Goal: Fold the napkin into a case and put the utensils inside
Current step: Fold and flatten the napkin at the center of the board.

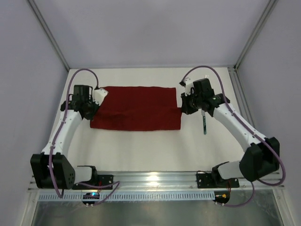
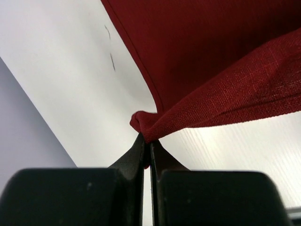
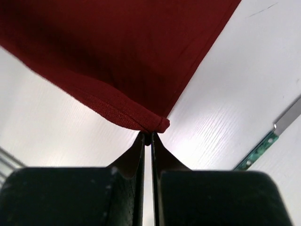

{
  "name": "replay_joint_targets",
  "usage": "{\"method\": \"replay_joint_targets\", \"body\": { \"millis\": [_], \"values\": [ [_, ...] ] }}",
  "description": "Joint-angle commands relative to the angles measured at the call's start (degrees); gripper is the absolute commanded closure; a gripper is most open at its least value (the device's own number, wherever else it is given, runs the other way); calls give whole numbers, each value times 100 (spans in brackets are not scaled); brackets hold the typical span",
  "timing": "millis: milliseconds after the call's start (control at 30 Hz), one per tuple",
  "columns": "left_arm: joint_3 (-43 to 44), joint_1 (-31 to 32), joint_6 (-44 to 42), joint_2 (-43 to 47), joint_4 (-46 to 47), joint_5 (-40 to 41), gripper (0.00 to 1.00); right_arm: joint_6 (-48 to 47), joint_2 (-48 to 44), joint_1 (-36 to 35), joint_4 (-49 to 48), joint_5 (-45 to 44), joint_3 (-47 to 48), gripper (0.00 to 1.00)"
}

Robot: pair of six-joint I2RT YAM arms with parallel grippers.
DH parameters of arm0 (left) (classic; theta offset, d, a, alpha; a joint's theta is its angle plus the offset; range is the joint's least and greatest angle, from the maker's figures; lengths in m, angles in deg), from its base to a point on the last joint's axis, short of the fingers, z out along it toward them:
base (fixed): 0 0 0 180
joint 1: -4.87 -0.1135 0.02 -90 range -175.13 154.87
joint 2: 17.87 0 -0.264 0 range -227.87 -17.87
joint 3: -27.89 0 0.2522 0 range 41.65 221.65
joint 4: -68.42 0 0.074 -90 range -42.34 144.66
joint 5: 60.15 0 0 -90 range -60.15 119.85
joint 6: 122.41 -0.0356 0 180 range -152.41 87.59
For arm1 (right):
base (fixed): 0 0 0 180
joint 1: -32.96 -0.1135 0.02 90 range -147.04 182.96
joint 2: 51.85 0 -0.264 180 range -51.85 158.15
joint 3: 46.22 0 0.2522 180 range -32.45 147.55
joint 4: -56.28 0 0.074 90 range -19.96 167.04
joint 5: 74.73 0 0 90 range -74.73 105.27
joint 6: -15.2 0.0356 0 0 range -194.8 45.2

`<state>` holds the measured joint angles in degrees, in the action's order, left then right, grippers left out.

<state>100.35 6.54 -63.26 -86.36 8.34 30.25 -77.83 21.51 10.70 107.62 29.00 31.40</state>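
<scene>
The dark red napkin (image 1: pixel 136 108) lies as a wide rectangle across the middle of the white table, its ends raised. At its left edge my left gripper (image 1: pixel 94 109) is shut on a bunched corner of the napkin (image 2: pixel 221 70); the jaws (image 2: pixel 146 137) pinch the cloth well above the table. At the right edge my right gripper (image 1: pixel 182 109) is shut on the napkin's hemmed corner (image 3: pixel 155 123). One utensil with a teal handle (image 1: pixel 205 124) lies right of the napkin, partly under the right arm. The right wrist view shows the utensil (image 3: pixel 265 143) at the far right.
Grey enclosure walls and metal posts (image 1: pixel 49 42) stand round the white table. An aluminium rail (image 1: pixel 155 181) carrying the arm bases runs along the near edge. Bare tabletop (image 1: pixel 150 150) stretches between the napkin and the rail.
</scene>
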Motion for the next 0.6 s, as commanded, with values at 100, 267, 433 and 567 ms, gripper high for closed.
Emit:
{"method": "replay_joint_targets", "body": {
  "millis": [100,267,433,567],
  "values": [
    [1327,-18,413,-1944,1169,82,100,145,1915,415,-797,-29,1302,96],
    [2144,0,396,-3125,1512,258,100,223,2883,688,-866,-214,2033,96],
    [2857,17,413,-4004,1618,434,100,215,3675,802,-779,-134,2824,96],
    [2981,26,378,-4286,1644,460,100,250,4282,820,-621,-21,3291,96]
  ]
}}
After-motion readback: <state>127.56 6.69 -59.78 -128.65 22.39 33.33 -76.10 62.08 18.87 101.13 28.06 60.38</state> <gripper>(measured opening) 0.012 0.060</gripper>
